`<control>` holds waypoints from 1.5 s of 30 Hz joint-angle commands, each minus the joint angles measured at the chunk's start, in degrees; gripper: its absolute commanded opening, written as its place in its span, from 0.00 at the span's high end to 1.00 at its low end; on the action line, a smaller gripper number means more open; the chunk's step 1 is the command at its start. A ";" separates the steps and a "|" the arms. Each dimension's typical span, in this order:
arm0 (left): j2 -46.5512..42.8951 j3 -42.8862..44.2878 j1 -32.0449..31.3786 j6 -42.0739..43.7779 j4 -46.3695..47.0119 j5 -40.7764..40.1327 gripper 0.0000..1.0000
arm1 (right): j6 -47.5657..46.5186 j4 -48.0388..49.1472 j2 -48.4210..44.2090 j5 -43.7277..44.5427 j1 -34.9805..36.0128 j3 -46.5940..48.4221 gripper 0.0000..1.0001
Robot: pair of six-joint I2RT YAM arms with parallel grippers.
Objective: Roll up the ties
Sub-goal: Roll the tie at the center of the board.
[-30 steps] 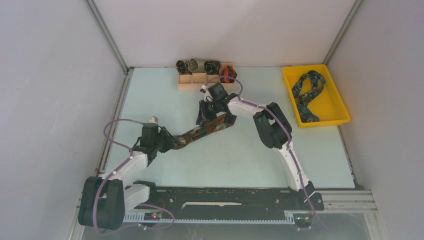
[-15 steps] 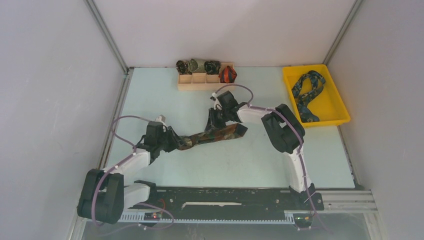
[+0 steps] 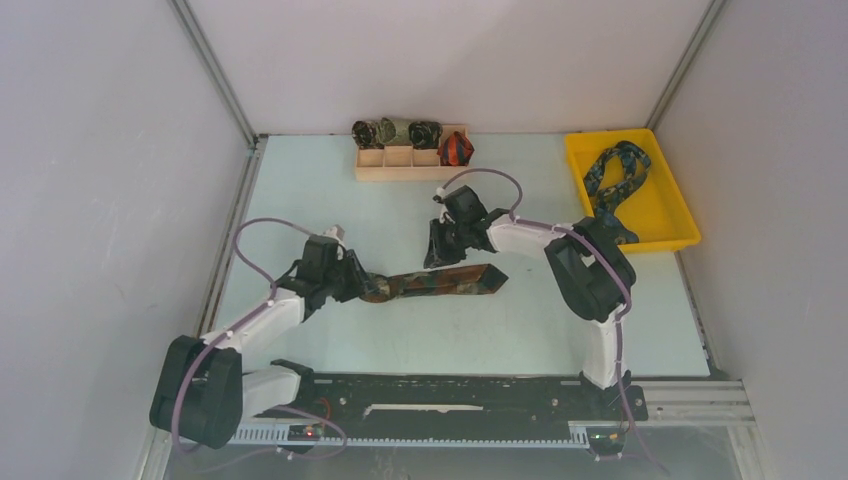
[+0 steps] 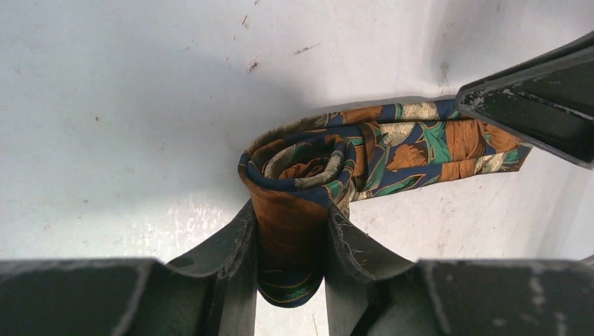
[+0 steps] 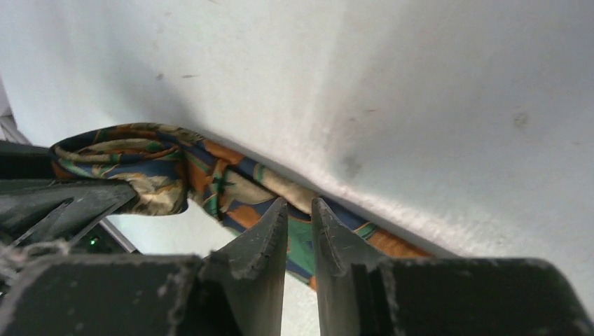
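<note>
A brown-orange-green tie (image 3: 450, 282) lies stretched left to right across the table's middle, its wide pointed end at the right. Its left end is wound into a roll (image 4: 301, 157). My left gripper (image 3: 358, 284) (image 4: 291, 210) is shut on that roll. My right gripper (image 3: 437, 262) (image 5: 299, 201) stands over the flat part, jaws nearly together, fingertips on the tie's (image 5: 224, 182) far edge. A navy and teal tie (image 3: 612, 185) lies loose in the yellow tray (image 3: 660, 210). A red-orange and black rolled tie (image 3: 456, 150) sits in the wooden box's (image 3: 400, 172) right compartment.
Three dark rolled ties (image 3: 397, 131) stand along the back of the wooden box, at the far middle of the table. The yellow tray is at the far right. Purple cables (image 3: 255, 250) loop off both arms. Grey walls close in the table on three sides.
Both grippers have moved right, the right one also toward the near edge, carrying the tie with them. The tie now lies flatter and more level, with its wide end spread out.
</note>
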 commanded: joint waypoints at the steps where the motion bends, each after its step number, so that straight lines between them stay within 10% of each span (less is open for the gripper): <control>1: 0.80 6.23 -2.37 3.43 -7.49 -6.03 0.85 | -1.88 1.42 -5.16 -0.80 2.61 2.05 0.77; 21: 8.27 20.72 -9.88 5.63 -23.77 -22.44 0.89 | 6.25 10.76 11.27 -14.66 11.79 13.60 0.78; 45: 28.18 37.66 -20.52 3.59 -42.39 -45.95 0.91 | -2.35 0.52 -12.18 -7.95 -7.14 -3.18 0.76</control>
